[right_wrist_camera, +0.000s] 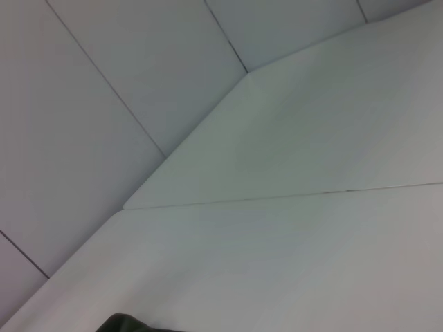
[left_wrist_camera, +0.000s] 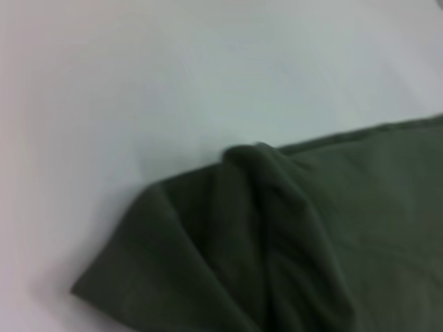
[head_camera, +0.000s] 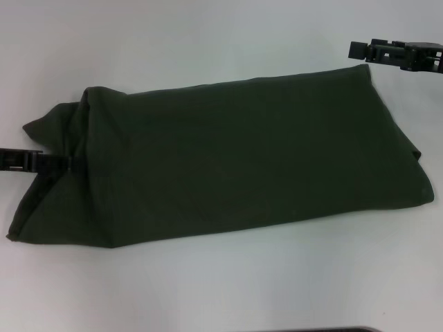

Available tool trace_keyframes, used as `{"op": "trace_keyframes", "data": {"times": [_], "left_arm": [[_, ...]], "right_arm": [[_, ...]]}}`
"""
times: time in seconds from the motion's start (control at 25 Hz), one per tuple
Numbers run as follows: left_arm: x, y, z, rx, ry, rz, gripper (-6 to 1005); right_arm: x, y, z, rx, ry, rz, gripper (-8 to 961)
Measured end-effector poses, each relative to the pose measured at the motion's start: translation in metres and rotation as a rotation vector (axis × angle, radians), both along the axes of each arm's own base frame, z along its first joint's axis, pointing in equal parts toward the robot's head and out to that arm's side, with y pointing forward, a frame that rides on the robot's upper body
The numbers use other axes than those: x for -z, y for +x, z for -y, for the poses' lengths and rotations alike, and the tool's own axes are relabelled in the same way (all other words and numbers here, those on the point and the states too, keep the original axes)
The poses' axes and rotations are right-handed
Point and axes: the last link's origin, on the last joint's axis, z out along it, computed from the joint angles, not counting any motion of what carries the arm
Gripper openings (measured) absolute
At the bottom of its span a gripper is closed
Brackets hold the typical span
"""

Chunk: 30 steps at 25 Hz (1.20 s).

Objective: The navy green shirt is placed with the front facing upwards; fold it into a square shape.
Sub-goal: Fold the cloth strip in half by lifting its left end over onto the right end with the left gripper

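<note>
Left pincer [head_camera: 69,163] is closing on the navy green shirt [head_camera: 235,159] at nine o'clock; the bunched hem may slip; right pincer [head_camera: 360,50], at two o'clock, aperture unclear.

A plain white table [head_camera: 221,290] fills the head view; beyond its corner, the right wrist view shows pale grey floor tiles [right_wrist_camera: 104,104] with thin dark seams
</note>
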Motion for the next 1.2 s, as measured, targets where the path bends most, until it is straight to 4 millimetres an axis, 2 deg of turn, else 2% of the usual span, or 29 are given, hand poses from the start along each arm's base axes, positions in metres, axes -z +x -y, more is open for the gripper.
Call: {"op": "trace_keyframes", "data": {"times": [0.44,0.88,1.08,1.2], "left_arm": [[-0.0018,-0.0052,-0.0031,-0.033,0.028,-0.025,414],[-0.0013,-0.0051,-0.0035,-0.033,0.021,-0.037,179],[-0.0022,-0.0036,-0.0033,-0.038,0.024,-0.021,16],[-0.0058,-0.0005,-0.0032,-0.039,0.035,0.012,19]], "right_arm": [[0.0001,0.0017,0.0014,0.005,0.0,0.0,768],[0.0008,0.0019,0.0022,0.006,-0.002,-0.002,755],[0.0016,0.0023,0.0025,0.006,-0.003,-0.002,748],[0.0037,0.0043,0.0033,0.006,-0.003,0.011,745]]}}
